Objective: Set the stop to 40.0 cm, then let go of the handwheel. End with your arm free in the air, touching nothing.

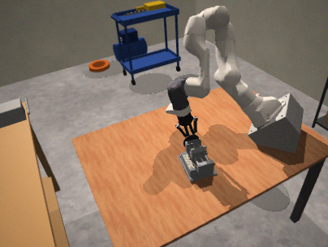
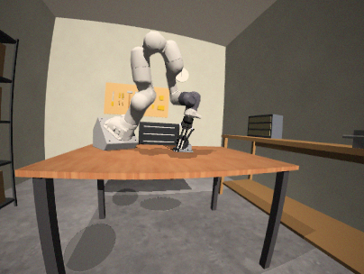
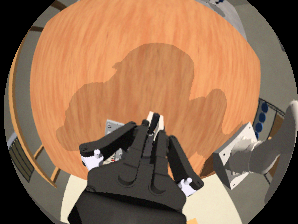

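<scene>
Clamped on the handwheel, the gripper points down with its dark fingers drawn nearly together around the small dark wheel at the far end of the stop fixture. From there, largest first: the wooden table fills the middle of the room on dark legs, its orange top carrying the arm's shadow. The white arm rises from a grey wedge-shaped pedestal at the far right corner of the table, arches high, and bends back down to a dark wrist above the fixture. On the left edge of the top view runs a long wooden bench. On the floor beyond the table, a blue cart has a blue motor-like unit on its lower shelf and yellow boxes on top; an orange ring lies on the floor just left of it. The grey stop fixture sits near the table's middle, a low block with a raised carriage on it; its scale cannot be read. In the wrist view a small grey corner of the fixture shows at the left behind the fingers.
</scene>
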Available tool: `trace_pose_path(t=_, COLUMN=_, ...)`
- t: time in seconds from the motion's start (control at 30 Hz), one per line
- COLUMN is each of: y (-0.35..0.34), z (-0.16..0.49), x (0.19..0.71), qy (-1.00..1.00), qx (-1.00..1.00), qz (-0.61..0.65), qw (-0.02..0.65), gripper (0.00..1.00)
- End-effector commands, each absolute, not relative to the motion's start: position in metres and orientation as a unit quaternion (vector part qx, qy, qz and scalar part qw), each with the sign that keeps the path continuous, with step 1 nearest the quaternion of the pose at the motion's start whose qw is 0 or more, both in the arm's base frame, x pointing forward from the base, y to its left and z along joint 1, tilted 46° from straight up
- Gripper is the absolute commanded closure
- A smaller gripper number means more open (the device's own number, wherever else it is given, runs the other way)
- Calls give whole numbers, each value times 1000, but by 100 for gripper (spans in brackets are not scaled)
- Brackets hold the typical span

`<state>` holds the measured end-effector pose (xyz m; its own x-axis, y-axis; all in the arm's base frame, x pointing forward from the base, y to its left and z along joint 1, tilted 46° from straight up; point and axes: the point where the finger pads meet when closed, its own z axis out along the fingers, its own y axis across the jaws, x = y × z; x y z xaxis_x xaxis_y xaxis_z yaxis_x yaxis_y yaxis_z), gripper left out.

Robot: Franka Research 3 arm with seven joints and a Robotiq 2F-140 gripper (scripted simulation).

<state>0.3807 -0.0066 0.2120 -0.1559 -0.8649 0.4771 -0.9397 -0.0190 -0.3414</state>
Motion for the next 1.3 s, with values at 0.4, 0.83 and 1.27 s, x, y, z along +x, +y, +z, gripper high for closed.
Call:
trace_pose_path(t=0.4, y=-3, z=213, x=362, qy=-700, qx=645, qz=297, qw=66, gripper=96)
trace_pose_path(t=0.83, y=4, z=222, x=352, qy=-700, qx=645, qz=297, qw=66, gripper=96)
trace_pose_path(t=1.27, y=11, z=232, x=348, qy=-700, qx=645, qz=297, qw=66, gripper=96)
